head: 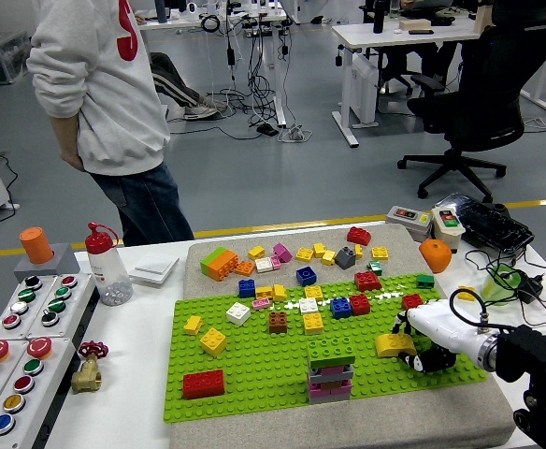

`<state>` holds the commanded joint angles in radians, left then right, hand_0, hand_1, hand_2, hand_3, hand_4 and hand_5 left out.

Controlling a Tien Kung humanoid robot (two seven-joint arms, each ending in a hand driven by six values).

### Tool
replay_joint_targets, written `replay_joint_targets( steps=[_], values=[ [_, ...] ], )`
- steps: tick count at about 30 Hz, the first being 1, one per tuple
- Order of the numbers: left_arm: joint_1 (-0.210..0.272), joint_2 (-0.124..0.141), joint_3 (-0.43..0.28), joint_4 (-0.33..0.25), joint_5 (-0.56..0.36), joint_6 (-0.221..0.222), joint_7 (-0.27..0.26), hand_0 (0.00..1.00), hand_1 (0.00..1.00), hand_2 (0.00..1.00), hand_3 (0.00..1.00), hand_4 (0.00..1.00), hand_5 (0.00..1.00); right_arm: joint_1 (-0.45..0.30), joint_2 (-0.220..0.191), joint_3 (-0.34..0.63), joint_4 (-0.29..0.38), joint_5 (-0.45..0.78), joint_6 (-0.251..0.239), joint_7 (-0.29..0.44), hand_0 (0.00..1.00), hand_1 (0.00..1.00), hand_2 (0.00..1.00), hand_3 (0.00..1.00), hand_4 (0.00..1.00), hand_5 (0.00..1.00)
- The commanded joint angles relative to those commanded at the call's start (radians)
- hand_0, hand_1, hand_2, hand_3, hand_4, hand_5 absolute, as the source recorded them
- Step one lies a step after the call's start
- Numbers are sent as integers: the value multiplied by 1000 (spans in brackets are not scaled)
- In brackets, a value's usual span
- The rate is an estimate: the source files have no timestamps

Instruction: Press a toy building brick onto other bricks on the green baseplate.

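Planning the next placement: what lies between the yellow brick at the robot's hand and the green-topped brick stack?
Only bare studs of the green baseplate, in the head view, between yellow brick and stack.

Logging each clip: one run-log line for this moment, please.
right hand: shut on yellow brick | over green baseplate | beside brick stack | left hand: not in view
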<state>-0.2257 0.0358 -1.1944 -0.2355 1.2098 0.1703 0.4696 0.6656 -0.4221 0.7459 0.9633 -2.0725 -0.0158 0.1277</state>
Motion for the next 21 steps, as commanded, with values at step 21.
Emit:
replay_joint_targets(
  steps=[21],
  values=[
    [3, 0, -6, 0, 3, 0, 0, 625, 591, 595, 440, 297, 945, -11, -55, 86, 150, 55, -17, 1, 738, 546, 532, 552, 478, 286]
  ],
)
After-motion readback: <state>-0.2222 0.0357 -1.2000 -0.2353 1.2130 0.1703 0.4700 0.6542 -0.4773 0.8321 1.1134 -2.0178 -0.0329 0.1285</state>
